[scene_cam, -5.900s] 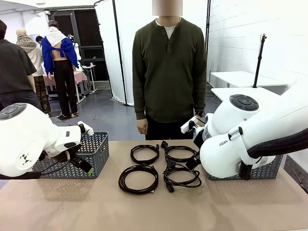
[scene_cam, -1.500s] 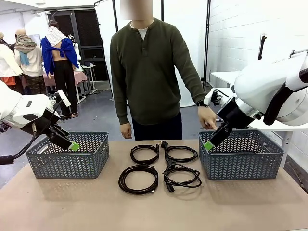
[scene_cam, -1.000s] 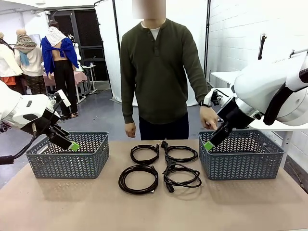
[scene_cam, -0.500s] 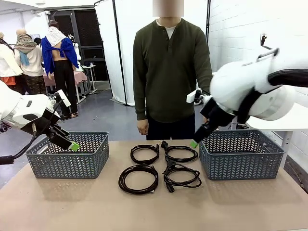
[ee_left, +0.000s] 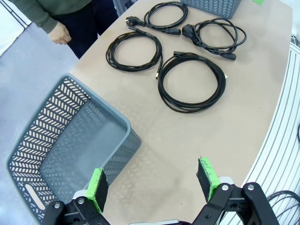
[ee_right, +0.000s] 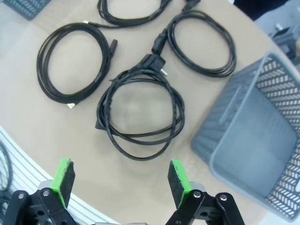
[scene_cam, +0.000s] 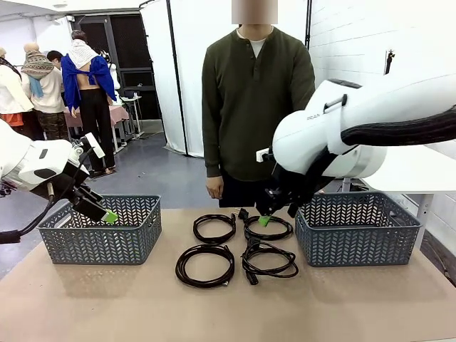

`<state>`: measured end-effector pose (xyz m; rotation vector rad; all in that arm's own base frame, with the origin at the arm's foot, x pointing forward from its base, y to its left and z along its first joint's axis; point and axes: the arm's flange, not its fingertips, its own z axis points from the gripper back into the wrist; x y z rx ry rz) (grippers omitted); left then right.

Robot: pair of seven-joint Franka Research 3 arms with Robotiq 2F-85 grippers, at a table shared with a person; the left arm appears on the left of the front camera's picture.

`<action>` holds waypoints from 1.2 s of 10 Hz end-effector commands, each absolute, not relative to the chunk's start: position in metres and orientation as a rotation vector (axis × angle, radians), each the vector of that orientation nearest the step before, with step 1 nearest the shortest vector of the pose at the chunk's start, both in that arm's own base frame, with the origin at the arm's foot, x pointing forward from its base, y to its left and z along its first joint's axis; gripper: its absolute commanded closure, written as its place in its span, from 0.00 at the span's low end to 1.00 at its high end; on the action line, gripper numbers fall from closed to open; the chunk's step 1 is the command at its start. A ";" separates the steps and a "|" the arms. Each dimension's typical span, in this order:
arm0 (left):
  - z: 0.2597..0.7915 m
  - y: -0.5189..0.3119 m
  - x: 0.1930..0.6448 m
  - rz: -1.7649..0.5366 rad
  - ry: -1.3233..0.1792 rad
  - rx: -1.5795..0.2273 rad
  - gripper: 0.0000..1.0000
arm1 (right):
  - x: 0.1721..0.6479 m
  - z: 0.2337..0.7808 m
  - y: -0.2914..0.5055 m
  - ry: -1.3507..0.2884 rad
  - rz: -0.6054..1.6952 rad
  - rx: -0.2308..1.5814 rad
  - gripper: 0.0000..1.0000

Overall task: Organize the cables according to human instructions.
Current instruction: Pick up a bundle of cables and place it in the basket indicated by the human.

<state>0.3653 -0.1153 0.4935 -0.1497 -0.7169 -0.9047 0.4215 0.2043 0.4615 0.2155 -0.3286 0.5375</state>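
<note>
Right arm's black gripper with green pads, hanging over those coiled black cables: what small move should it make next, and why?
Probably lower straight toward the tangled black cable coil with the plug. The right gripper hangs open above the tan table, holding nothing, and that coil lies just ahead between its green-padded fingers.

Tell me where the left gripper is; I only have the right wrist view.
Observer: The left gripper hovers above the left basket.
Operator: Holding a cable?
Observer: No, it's open, with nothing between its pads.
Operator: Is the person pointing?
Observer: No. The person stands at the far side, and the visible hand hangs down.
</note>
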 end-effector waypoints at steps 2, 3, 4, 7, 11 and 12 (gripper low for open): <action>0.492 -0.115 0.367 -0.900 -0.722 -0.164 0.00 | 0.438 0.446 0.229 -0.246 0.492 0.216 0.00; 0.492 -0.115 0.367 -0.900 -0.722 -0.164 0.00 | 0.440 0.441 0.232 -0.234 0.492 0.208 0.00; 0.492 -0.115 0.367 -0.900 -0.722 -0.164 0.00 | 0.442 0.434 0.234 -0.214 0.483 0.194 0.00; 0.492 -0.115 0.367 -0.900 -0.722 -0.164 0.00 | 0.435 0.432 0.231 -0.243 0.505 0.222 0.00; 0.492 -0.115 0.367 -0.900 -0.722 -0.164 0.00 | 0.435 0.432 0.231 -0.243 0.505 0.222 0.00; 0.492 -0.115 0.367 -0.900 -0.722 -0.164 0.00 | 0.436 0.433 0.232 -0.239 0.507 0.221 0.00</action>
